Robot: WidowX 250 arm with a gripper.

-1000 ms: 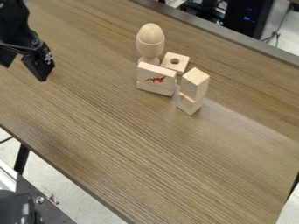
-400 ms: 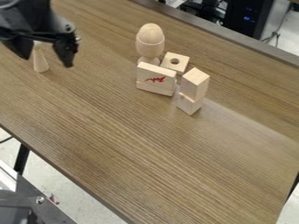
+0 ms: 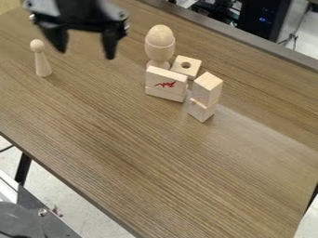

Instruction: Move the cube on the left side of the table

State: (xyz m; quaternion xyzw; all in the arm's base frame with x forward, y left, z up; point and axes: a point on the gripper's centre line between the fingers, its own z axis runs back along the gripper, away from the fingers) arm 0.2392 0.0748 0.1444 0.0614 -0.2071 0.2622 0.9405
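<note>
The tool (image 3: 85, 45) hangs spread and empty over the tabletop (image 3: 136, 153). The cube is probably the upper wooden block (image 3: 207, 89), stacked on a lower block (image 3: 201, 111); gripping too low or off-centre could drag both or topple the stack.

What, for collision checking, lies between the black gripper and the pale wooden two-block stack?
A red-marked, pale wooden rectangular block stands between gripper and stack in the camera view.

fixed camera above the table, slanting down, whole cluster of blocks within view
</note>
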